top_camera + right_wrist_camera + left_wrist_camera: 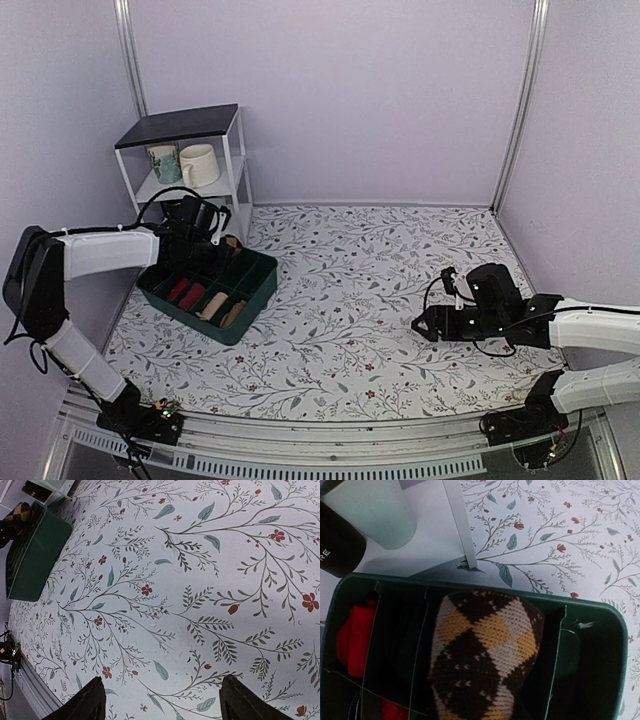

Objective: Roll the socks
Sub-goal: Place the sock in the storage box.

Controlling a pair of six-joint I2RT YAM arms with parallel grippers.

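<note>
The socks [485, 655] are a small brown, tan and cream argyle roll hanging just above a middle compartment of the green divided bin [600, 611]. In the top view the roll [233, 243] sits at the tip of my left gripper [220, 238], over the bin's far edge [262, 262]. My left gripper is shut on the roll; its fingers are hidden behind the sock in the wrist view. My right gripper [165, 702] hovers open over bare floral cloth, far right of the bin [35, 555], nothing between its fingertips [92, 702].
Red [180, 290] and beige [212, 305] rolled socks lie in the bin's other compartments. A white shelf [190, 125] with two mugs [200, 165] stands right behind the bin. Purple walls enclose the table on three sides.
</note>
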